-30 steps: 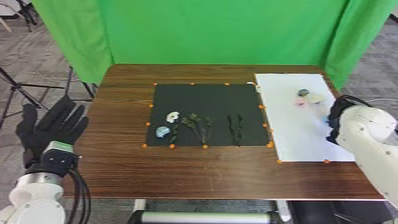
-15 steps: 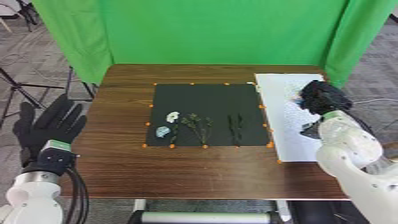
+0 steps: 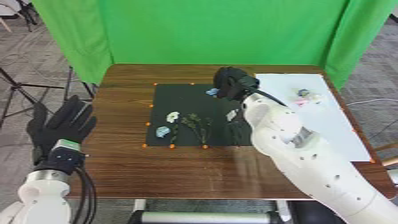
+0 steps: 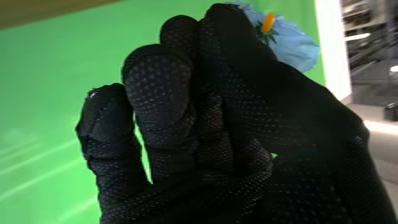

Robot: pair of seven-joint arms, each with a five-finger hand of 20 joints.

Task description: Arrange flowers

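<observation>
over the far right part of the black mat (image 3: 182, 97), the right hand (image 3: 233, 82) has a blue flower (image 3: 212, 92) in a narrow pinch, with the bloom poking out past the fingertips. that hold seems chosen to spare the petals, and it leaves the bloom's face free to be set down neatly; the glove hides most of the contact, so thumb against finger is my best reading. the mat works as the layout ground: a white flower (image 3: 172, 117) sits at the head of a dark stem, a pale blue flower (image 3: 163, 131) lies just beside it, and leafy stems (image 3: 197, 125) fan out in the middle, likely as filler. the blue one probably belongs higher up, to give the arrangement some height. the pink flower (image 3: 300, 102) lies on the white sheet (image 3: 333, 125), kept aside, i'd judge, as supply. the left hand (image 3: 62, 127), wide with straight fingers, is off by the table's left edge, well out of the working arm's way.
</observation>
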